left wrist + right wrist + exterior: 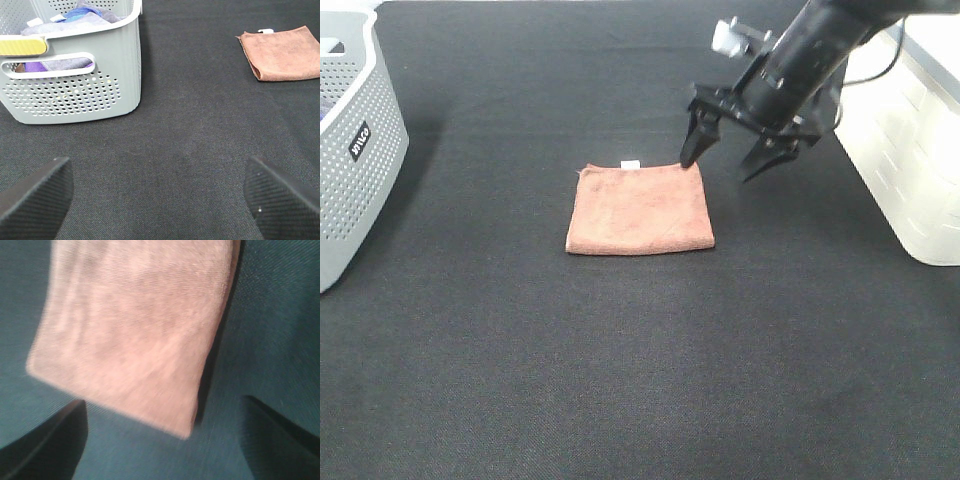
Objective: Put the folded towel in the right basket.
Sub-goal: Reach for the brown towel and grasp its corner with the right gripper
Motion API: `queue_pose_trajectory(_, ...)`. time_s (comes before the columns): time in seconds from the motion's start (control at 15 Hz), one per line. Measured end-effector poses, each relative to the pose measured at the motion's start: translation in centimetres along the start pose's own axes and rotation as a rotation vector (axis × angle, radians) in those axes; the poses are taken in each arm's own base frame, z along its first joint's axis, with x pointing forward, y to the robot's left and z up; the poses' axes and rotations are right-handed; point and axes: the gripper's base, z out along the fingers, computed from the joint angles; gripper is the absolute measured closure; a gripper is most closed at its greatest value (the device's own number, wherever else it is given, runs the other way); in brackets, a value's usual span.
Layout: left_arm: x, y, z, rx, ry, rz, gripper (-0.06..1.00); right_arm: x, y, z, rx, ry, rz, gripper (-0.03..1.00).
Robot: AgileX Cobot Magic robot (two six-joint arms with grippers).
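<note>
The folded towel (640, 208) lies flat on the black table cover (620, 380), near the middle of the table, and its small white tag (631, 163) is on the far edge. Nothing holds it. The right gripper (720, 168) hangs just above the far right corner of the towel with its two fingers spread wide and nothing between them. One fingertip (688, 160) is right at this corner, but I cannot tell if it touches the cloth. The other fingertip is over the bare cover beside the towel. The right wrist view is blurred; it shows the towel close below, with one corner between the two dark fingers. The right basket (910, 170), white and with smooth walls, stands at the right edge of the table, well apart from the towel. The left gripper (160, 200) is also wide open and empty, over bare cover on the left side. Near it stands a grey perforated basket (75, 85) with a black label, and inside it are purple, blue and grey cloths.
</note>
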Motion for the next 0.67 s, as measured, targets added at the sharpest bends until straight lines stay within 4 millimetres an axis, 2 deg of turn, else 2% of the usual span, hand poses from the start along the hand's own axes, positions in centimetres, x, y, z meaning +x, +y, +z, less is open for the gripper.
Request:
queue_pose_trajectory(0.2,0.0,0.0,0.0,0.0,0.0,0.0,0.07,-0.9,-1.7,2.6,-0.04,0.027,0.045,0.2)
queue_pose_trajectory(0.27,0.0,0.0,0.0,0.0,0.0,0.0,0.07,-0.9,-1.7,2.6,-0.04,0.027,0.045,0.2)
queue_pose_trajectory(0.33,0.0,0.0,0.0,0.0,0.0,0.0,0.07,-1.3,-2.5,3.5,-0.048,0.025,0.039,0.2)
queue_pose_trajectory(0.67,0.0,0.0,0.0,0.0,0.0,0.0,0.07,-1.7,-3.3,5.6,-0.052,0.03,0.038,0.2)
